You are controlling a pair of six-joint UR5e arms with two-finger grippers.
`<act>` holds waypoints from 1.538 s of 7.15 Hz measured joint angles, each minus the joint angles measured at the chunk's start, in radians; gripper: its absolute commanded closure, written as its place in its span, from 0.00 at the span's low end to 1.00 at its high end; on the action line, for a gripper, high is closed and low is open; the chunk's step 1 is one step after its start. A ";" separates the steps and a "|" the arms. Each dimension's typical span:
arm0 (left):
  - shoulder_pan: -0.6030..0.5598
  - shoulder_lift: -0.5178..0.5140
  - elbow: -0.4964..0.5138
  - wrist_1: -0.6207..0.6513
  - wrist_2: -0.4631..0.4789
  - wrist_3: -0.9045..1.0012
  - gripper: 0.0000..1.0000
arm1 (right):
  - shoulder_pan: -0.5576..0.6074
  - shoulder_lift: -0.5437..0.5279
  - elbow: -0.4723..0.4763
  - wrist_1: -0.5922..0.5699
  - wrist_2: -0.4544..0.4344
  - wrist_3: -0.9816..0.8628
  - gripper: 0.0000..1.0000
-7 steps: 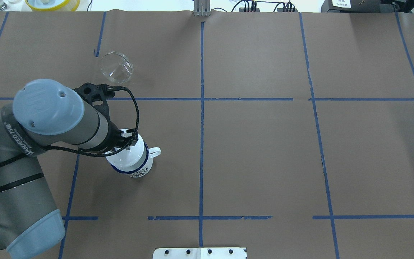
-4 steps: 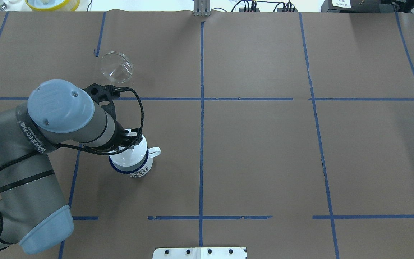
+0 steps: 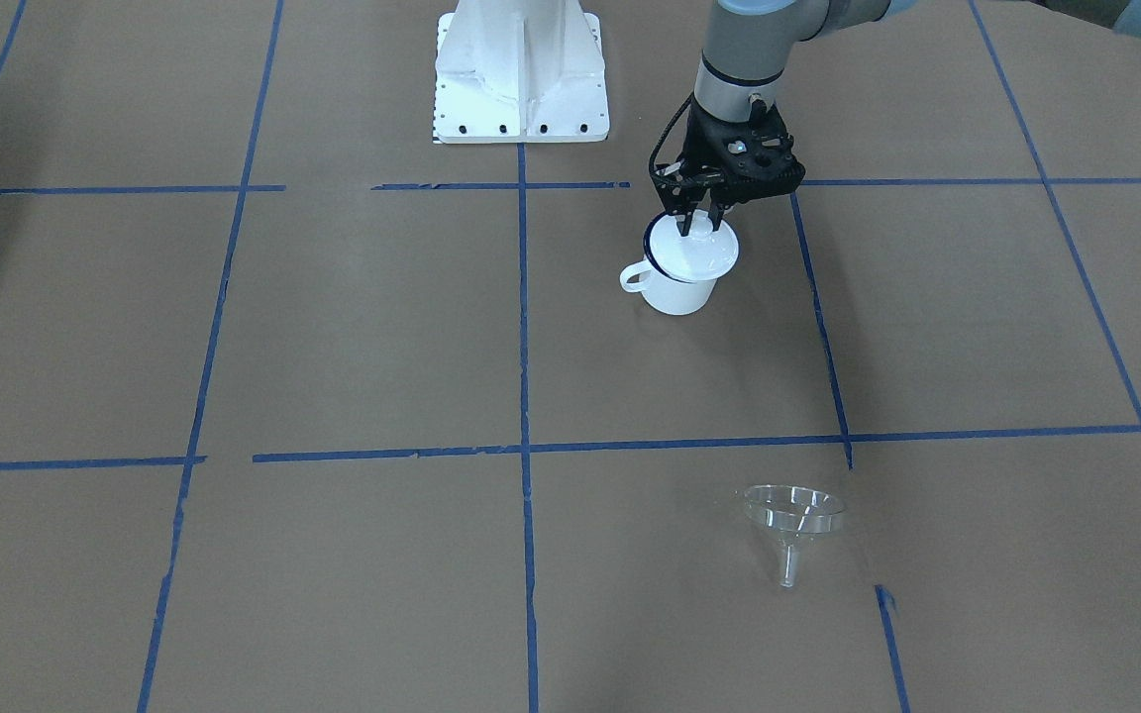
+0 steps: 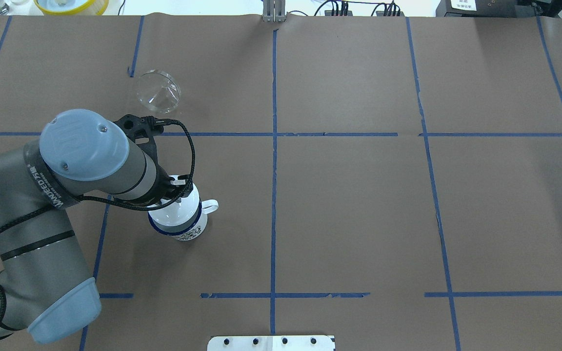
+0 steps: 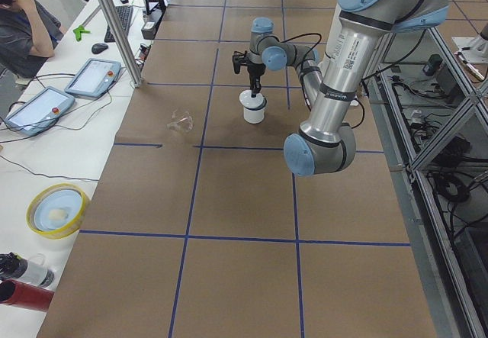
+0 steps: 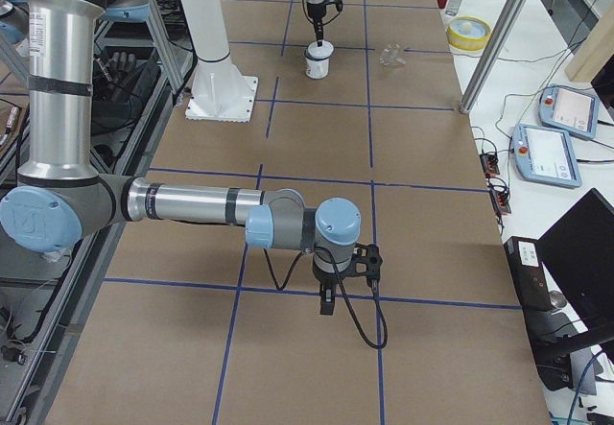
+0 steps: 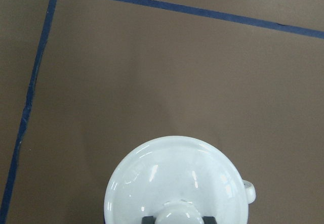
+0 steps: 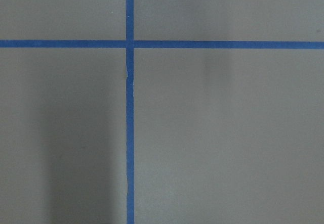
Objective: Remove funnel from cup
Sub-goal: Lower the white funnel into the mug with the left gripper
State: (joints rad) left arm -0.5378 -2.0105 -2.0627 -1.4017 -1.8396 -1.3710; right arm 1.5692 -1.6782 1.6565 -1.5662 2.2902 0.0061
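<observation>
funnel [image 3: 793, 515]: out of the cup; it lies tipped over on the brown table [image 4: 359, 195], touching nothing else.
left claw [image 3: 697, 223]: points straight down, its two fingers clamped on the small knob [image 7: 178, 215] on top of a white lid [image 3: 699, 250].
lid: held tilted over the mouth of the cup [image 3: 674, 289], so that a sliver of dark rim shows on one side. Whether it rests on the rim or hangs just above it, I cannot tell.
cup: upright under the claw, its handle [image 3: 633, 278] turned towards the robot's right.
funnel from claw: well apart, across a blue tape line [image 3: 689, 443], farther from the robot's base and a little towards its left. Nothing stands between the two.
funnel's long axis: appears to run roughly towards and away from the robot, wide mouth nearer the robot and spout pointing away, judging by the front view.
nearer arm: the left one by far.
right claw [image 6: 327, 305]: low over bare table near its own end, well away from cup and funnel. Its fingers are apart.
task: looks done as far as the funnel goes; what is in hand now concerns the lid and the cup.
</observation>
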 measured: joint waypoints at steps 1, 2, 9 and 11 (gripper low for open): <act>0.000 0.000 -0.001 0.001 -0.001 0.000 1.00 | 0.000 0.000 0.000 0.000 0.000 0.000 0.00; 0.001 0.001 -0.003 0.001 -0.001 0.000 1.00 | 0.000 0.000 0.000 0.000 0.000 0.000 0.00; 0.025 0.004 -0.005 0.001 -0.001 0.000 1.00 | 0.000 0.000 0.000 0.000 0.000 0.000 0.00; 0.025 0.005 -0.001 0.001 -0.001 0.002 0.90 | 0.000 0.000 0.000 0.000 0.000 0.000 0.00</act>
State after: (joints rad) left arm -0.5124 -2.0053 -2.0638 -1.4005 -1.8408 -1.3690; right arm 1.5693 -1.6782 1.6562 -1.5662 2.2902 0.0061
